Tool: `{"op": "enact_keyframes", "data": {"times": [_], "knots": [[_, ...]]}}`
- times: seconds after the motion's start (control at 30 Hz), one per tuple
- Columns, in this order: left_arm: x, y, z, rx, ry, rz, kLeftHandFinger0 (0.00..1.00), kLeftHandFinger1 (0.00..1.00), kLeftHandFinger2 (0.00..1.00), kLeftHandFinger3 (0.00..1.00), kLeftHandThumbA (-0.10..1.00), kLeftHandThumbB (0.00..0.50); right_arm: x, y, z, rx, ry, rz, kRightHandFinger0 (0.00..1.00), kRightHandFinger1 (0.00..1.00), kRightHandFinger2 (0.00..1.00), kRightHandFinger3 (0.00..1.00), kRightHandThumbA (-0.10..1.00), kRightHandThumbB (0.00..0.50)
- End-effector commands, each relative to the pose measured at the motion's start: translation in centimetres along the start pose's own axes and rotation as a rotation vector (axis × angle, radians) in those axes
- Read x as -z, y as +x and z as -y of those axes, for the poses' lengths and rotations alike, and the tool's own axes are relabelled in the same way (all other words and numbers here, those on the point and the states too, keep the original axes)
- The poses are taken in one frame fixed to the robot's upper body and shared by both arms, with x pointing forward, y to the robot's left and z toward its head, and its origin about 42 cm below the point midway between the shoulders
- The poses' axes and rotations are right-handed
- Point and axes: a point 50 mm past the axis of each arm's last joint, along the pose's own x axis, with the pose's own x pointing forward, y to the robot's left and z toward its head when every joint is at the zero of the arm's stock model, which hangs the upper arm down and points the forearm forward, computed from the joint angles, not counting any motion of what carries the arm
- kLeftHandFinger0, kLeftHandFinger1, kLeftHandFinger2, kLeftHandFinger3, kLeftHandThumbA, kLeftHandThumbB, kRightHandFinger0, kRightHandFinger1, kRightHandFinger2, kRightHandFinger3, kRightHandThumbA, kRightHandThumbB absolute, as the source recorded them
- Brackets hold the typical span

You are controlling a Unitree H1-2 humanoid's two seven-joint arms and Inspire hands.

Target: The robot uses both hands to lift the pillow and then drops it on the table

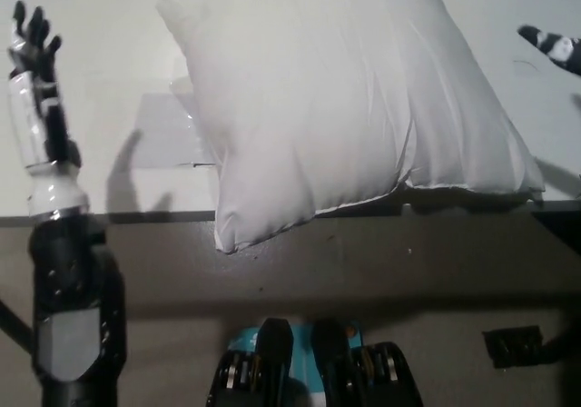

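A big white pillow (336, 98) lies on the white table (82, 143), its near corner hanging over the front edge. My left hand (36, 89) is raised at the far left, well clear of the pillow, fingers spread and holding nothing. At the right edge only the tips of my right hand (552, 44) show, level with the pillow's upper right side and apart from it. Too little of that hand is in view to tell its state.
A flat clear plastic sheet (163, 134) lies on the table just left of the pillow. The table's front edge (136, 216) runs across the middle of the view, with brown floor (272, 271) below it and black tape marks (513, 345) at lower right.
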Motion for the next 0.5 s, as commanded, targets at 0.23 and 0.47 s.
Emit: {"op": "enact_keyframes", "data": {"times": [0.23, 0.47], "knots": [[1.6, 2.5, 6.1, 0.026, -0.024, -0.080, 1.00, 1.00, 1.00, 1.00, 0.89, 0.003, 1.7, 5.3, -1.6, -0.010, -0.005, -0.098, 1.00, 1.00, 1.00, 1.00, 1.00, 0.401], [5.0, 1.7, 7.3, 0.016, 0.017, -0.207, 1.00, 1.00, 1.00, 1.00, 0.90, 0.000, 6.6, 4.4, -4.1, -0.030, 0.062, -0.242, 1.00, 1.00, 1.00, 1.00, 1.00, 0.372]]}}
